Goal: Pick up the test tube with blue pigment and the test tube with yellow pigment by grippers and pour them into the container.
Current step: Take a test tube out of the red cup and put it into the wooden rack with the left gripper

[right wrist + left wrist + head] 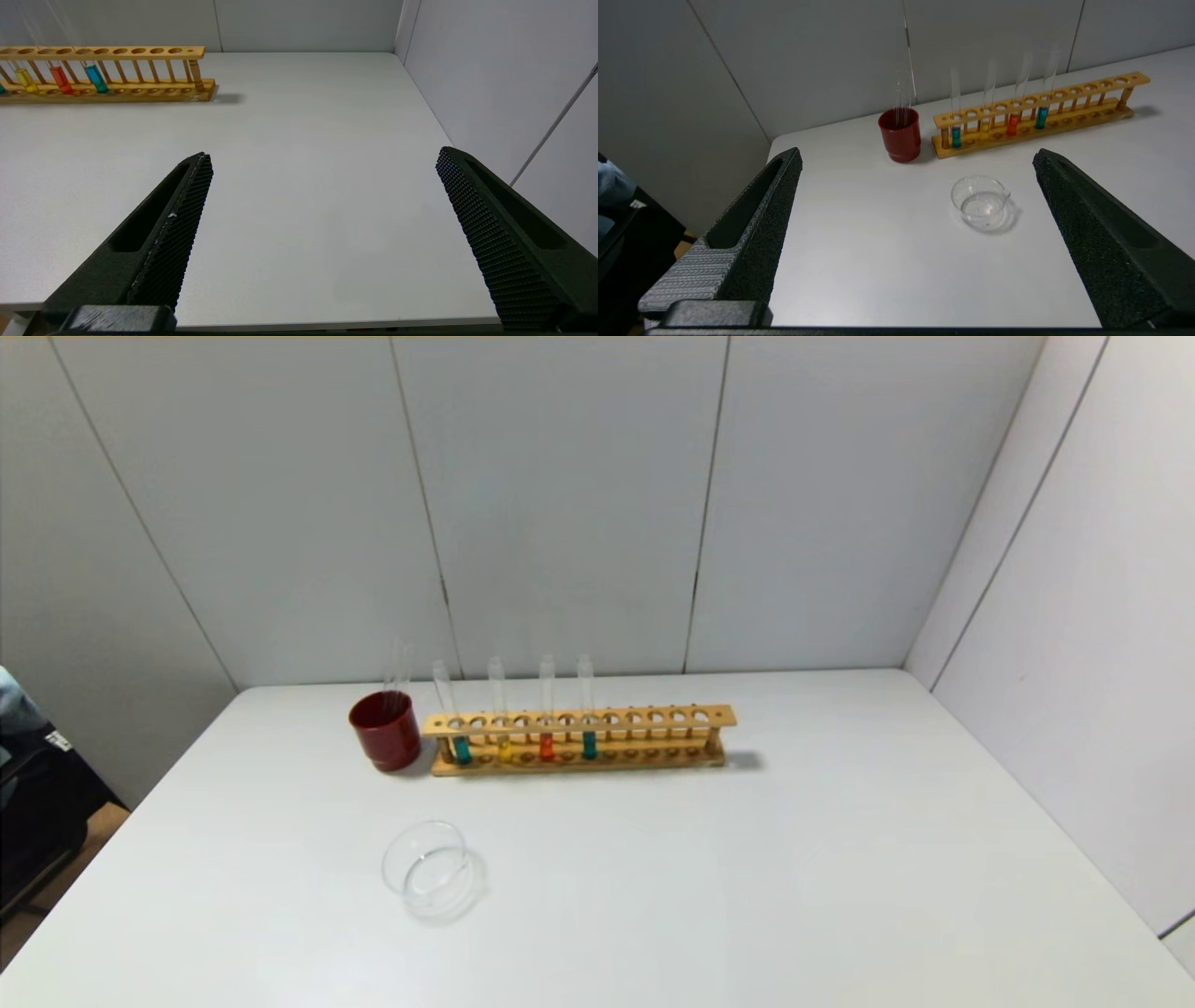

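I see both arms held back over the table's near edge — left gripper and right gripper spread wide, holding nothing. In the head view, centre: the rack holds the test tube with blue pigment and the test tube with yellow pigment upright; the container sits lower left.

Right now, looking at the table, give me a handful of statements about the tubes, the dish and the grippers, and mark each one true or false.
1. Four tubes stand in the wooden rack. True.
2. The test tube with yellow pigment lies in the container. False: it stands upright in the rack, and the glass dish sits apart from the rack, nearer the robot.
3. The left gripper is open and holds nothing. True.
4. The red cup stands at the rack's right end. False: it stands at the left end, beside the test tube with blue pigment.
5. The right gripper is closed on a tube. False: its jaws stand wide apart over bare table.
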Motion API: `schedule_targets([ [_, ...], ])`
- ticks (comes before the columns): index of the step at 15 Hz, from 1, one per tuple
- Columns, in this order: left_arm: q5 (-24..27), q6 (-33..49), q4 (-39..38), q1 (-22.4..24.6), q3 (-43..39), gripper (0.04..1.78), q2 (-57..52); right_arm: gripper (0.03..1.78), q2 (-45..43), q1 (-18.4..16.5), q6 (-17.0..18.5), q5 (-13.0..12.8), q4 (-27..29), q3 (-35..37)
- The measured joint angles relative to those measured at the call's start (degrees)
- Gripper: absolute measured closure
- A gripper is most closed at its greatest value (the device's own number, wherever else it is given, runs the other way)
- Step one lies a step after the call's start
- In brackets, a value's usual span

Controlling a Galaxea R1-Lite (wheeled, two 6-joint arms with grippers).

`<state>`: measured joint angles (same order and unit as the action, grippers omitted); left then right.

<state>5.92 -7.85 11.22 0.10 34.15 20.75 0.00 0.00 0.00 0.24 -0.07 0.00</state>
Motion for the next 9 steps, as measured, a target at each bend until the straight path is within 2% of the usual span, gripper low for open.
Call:
schedule_targets([
  [9, 0.5, 9.4, -25.0, -1.4, 1.6, 0.07, 34.7, 0.06, 0.0, 0.0, 0.0, 0.0, 0.0, 0.0],
])
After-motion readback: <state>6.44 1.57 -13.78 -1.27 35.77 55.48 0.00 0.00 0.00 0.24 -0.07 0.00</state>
